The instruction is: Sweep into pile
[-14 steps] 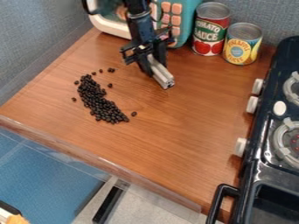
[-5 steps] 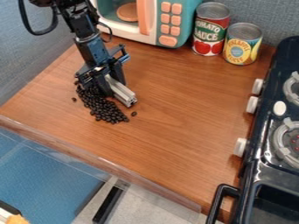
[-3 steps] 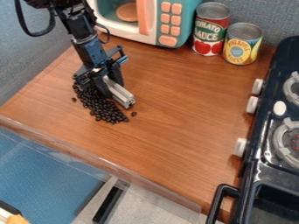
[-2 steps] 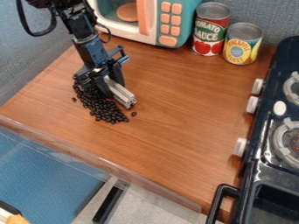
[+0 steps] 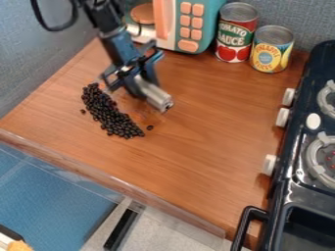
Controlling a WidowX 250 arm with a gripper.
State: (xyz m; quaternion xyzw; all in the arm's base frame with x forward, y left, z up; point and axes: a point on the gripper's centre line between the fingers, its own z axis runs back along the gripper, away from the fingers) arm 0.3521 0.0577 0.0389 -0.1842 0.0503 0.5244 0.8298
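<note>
Pinching one silver bar (image 5: 154, 94), the gripper (image 5: 137, 87) hangs just beyond and right of the bean pile (image 5: 110, 115), which lies on the brown counter (image 5: 196, 147) with one loose bean (image 5: 82, 111) at its left and another at its right. On the pile's near side the counter's edge slants above a blue floor (image 5: 52, 188), on its left is a wall (image 5: 39, 54), and on its right a wide stretch of wood runs to one stove (image 5: 314, 192) with three side knobs (image 5: 282, 117). Beyond the pile stand one toy oven (image 5: 207, 24) and, farther right, two cans (image 5: 237, 39).
</note>
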